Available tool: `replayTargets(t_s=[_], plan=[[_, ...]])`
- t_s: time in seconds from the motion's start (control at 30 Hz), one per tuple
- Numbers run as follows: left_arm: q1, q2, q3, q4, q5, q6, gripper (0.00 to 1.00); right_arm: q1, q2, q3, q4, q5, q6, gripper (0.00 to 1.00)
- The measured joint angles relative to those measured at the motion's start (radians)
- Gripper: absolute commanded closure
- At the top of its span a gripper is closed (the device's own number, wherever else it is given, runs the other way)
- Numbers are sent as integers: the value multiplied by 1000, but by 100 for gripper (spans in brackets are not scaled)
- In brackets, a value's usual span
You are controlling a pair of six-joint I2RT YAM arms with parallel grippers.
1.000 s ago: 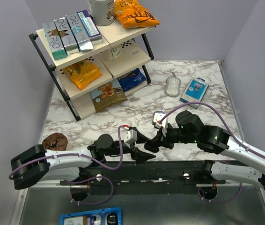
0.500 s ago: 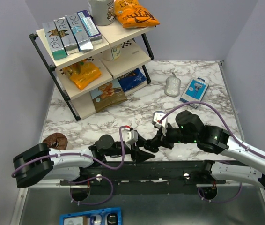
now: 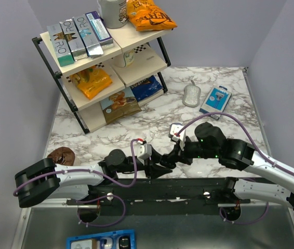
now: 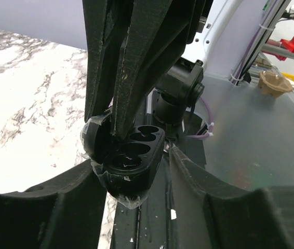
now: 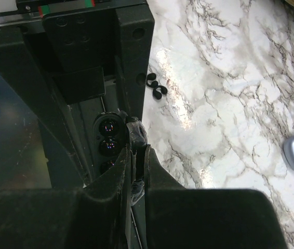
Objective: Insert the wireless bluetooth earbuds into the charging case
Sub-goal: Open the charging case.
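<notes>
Right pincer [image 5: 138,140] is clamped on the open case [image 4: 136,155] by its lid, holding it up. Left pincer [image 4: 131,167] sits apart around it, we reckon to steady it. 2 earbuds [image 5: 156,85] lie on the table [image 5: 230,104] nearby.

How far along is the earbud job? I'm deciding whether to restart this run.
Done: the glossy black rounded charging case is open, pinched by the right pincer above the table's near edge. In hand: the left pincer straddles the case, fingers apart. Left: both tiny glossy black earbuds lie loose on the white marble table, and the case looks empty inside, so neither bud is seated.
</notes>
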Motion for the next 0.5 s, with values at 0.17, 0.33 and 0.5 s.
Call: replayTargets(t_s=[0.17,0.33,0.5], plan=[[0,0,-10,10,0,-4,55,0,0,-5,6,-4,0,99],[0,0,-12,14,0,-7,60,0,0,-6,6,-10,0,99],[0,0,-18,22,-1,-13,40,0,0,-6,7,-18,0,99]])
